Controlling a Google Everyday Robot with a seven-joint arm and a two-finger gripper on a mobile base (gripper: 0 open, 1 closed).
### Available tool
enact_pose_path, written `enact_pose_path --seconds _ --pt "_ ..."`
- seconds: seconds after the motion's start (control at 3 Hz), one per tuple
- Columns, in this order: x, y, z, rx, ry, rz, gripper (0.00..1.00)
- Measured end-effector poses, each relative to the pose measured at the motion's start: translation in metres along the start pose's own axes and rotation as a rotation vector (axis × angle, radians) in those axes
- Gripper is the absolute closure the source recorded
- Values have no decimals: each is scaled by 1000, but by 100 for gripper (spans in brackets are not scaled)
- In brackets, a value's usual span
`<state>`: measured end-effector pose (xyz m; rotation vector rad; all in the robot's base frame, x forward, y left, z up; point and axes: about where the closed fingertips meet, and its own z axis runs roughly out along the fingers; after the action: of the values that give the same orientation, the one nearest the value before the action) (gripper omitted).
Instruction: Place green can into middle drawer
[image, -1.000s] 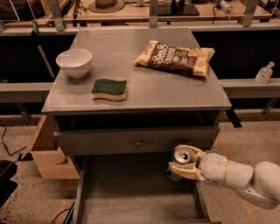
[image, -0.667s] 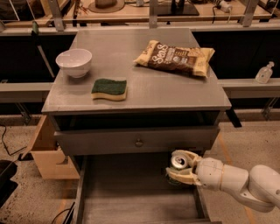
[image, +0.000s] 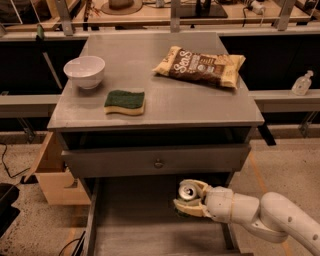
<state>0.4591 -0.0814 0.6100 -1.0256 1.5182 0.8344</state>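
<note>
Below the counter (image: 165, 107), at the right side of the open drawer (image: 135, 222), the gripper (image: 189, 200) holds the can (image: 188, 191) just in front of the knobbed front panel (image: 158, 163) above. From where I stand the can's silver top faces up, so it looks close to upright. I cannot tell whether its base rests on the drawer floor or hangs a little above it.

The step in hand, as I read it, is setting the can down inside the drawer. To do it well, the arm should go straight down until the base meets the flat floor, and keep the can level so it stands rather than tips. It sits near the right wall, so a small shift toward the middle would leave room for the jaws to spread. The release should come only once the can is bearing on the floor, and the lift out should be vertical so nothing catches the can or the panel overhead.

The jaws are pinching the can, one cream finger on each side of it, spread no wider than its body. They touch nothing else that I can see.
</note>
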Motion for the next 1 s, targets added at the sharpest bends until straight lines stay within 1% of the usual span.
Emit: enact_pose_path --seconds 0.33,0.67,1.0 --pt "38 17 43 -56 -21 24 100" --pt "84 30 85 -110 -23 -5 100" --pt "106 34 106 -145 -5 -35 100"
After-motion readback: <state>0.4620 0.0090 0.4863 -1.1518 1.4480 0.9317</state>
